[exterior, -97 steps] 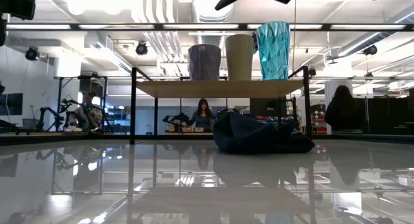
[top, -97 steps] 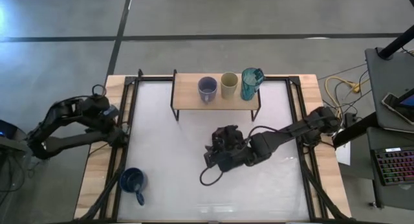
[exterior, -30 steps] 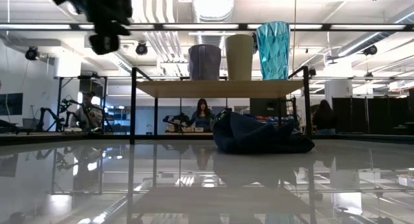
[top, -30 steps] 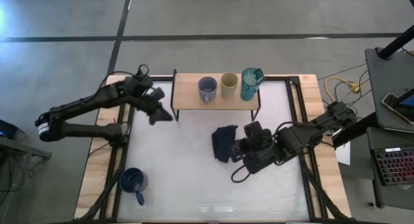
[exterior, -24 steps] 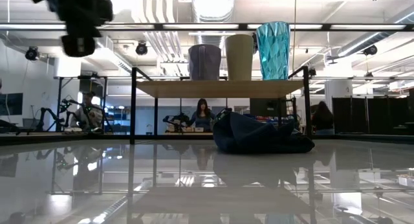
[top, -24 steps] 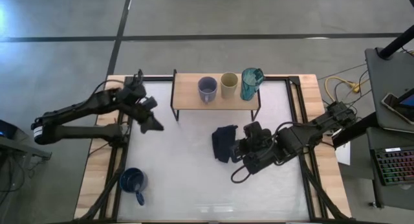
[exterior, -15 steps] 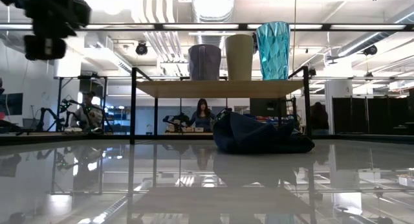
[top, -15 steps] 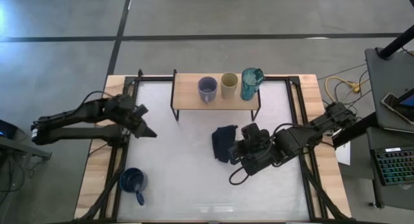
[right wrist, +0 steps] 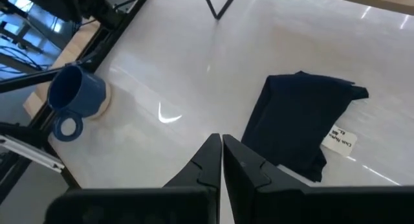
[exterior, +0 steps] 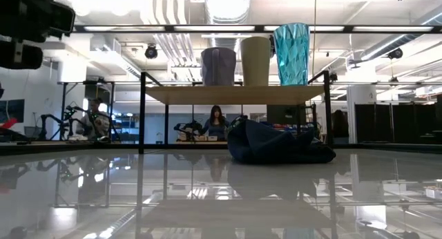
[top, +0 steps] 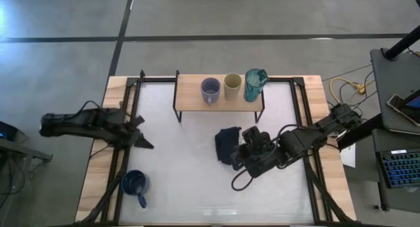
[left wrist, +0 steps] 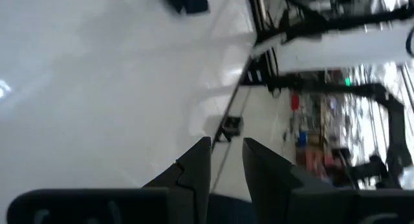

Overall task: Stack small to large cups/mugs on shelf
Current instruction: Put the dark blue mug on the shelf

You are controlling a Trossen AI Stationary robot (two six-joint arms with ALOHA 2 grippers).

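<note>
A dark blue mug [top: 134, 184] [right wrist: 76, 94] stands upright on its base near the table's near left corner. On the shelf [top: 190, 96] [exterior: 235, 94] at the far edge stand a grey-lavender mug [top: 210, 89], a beige cup [top: 231, 86] and a taller teal mug [top: 254, 84] in a row. My left gripper [top: 147, 145] [left wrist: 226, 146] hangs open over the table's left edge, empty. My right gripper [top: 240, 159] [right wrist: 221, 143] is shut and hovers beside a dark navy cloth [top: 228, 145] [right wrist: 301, 123] at mid-table.
Black rails [top: 125, 155] run along the table's left and right sides. A cable loop [top: 235, 181] hangs from my right arm above the table. Bare white tabletop [top: 184, 174] lies between the blue mug and the cloth. A person [exterior: 216, 121] sits in the room behind.
My left gripper has swung from beside the shelf's left end toward the table's left and near edges, sinking and rolling as it went. Its fingers have stayed open. The mugs and the cloth have not moved.
</note>
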